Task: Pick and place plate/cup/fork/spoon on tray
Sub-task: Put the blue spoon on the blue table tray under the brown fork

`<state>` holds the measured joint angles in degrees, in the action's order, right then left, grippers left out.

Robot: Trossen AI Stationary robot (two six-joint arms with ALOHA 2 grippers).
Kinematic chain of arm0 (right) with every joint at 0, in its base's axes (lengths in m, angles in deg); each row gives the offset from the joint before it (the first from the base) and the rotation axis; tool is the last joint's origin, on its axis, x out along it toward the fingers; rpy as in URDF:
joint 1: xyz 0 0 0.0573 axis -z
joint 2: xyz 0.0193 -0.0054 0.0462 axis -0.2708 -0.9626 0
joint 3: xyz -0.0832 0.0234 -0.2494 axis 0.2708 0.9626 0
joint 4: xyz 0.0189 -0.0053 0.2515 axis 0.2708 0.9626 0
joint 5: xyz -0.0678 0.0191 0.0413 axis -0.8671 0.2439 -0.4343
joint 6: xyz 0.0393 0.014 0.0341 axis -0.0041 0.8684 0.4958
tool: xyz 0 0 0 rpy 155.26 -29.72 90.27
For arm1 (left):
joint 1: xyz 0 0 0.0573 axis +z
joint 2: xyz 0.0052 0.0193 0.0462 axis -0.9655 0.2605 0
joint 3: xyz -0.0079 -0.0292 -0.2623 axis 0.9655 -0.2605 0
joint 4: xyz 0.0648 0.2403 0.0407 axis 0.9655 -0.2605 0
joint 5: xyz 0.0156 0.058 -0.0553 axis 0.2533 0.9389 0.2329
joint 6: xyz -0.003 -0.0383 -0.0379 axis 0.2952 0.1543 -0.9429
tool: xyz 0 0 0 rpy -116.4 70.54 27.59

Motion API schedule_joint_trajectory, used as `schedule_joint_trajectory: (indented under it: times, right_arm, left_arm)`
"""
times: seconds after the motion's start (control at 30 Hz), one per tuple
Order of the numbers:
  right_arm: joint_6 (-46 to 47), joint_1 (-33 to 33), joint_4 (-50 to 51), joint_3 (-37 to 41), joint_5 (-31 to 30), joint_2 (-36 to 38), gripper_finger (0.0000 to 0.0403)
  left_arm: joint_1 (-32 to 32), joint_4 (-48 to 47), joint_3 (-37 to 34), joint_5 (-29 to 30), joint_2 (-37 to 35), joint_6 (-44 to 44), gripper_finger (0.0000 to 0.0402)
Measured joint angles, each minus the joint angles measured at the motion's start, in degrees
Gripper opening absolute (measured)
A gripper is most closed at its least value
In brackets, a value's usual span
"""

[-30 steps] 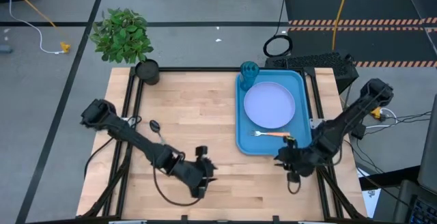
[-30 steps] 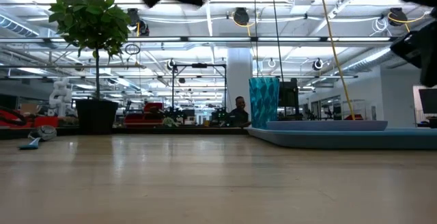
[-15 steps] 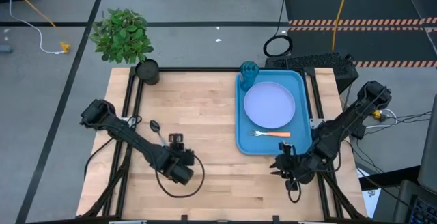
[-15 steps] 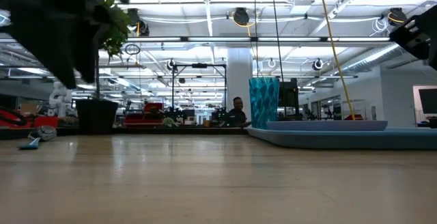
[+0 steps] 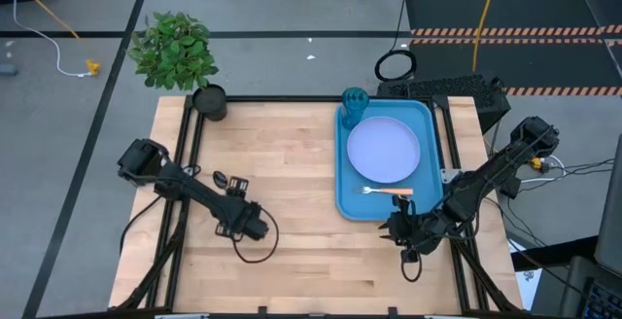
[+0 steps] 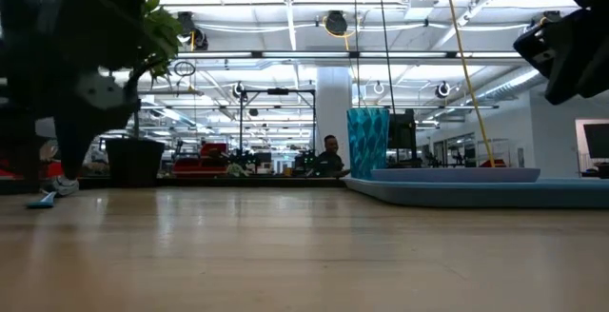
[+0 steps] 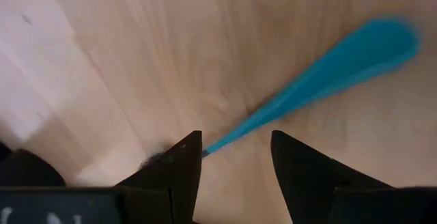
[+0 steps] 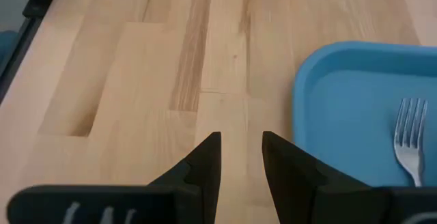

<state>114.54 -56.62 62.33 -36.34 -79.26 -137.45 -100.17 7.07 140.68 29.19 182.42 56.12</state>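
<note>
plant point(image 5: 175, 49): pot sits at the table's far-left corner, well away from the action

spoon point(image 5: 225, 185): only piece not on the tray yet, lying on the bare wood point(image 5: 292, 144) near the left edge; from the left wrist its blue handle runs right up to the fingertips

left gripper point(image 5: 234, 191): right over the spoon, fingers parted around the handle end, nothing gripped

risk: handle is thin and flat on the wood, so I'd guess the tips could skate over it or flick it sideways if they close off-centre or too high

cup point(image 5: 354, 99): upright in the tray's far-left corner

plate point(image 5: 384, 150): middle of the tray

fork point(image 5: 387, 192): on the tray just in front of the plate

tray point(image 5: 428, 124): right side of the table, three of four pieces on it

right gripper point(image 5: 394, 230): parked just off the tray's near corner, fingers a little apart, empty
</note>
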Motion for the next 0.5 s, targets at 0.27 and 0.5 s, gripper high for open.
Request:
schedule_joint_trajectory:
  times: [0.27, 0.5]
  right_arm:
    - [-3.3, 0.1, -0.1, 0.0, -0.2, 0.0, 0.0098]
    - [-3.5, 0.1, -0.1, 0.0, -0.1, 0.0, 0.0098]
  left_arm:
    - [2.4, 5.1, -3.1, -2.0, -0.2, 5.0, 0.0179]
    - [4.1, 8.4, -1.8, -2.4, -0.1, 5.4, 0.0179]
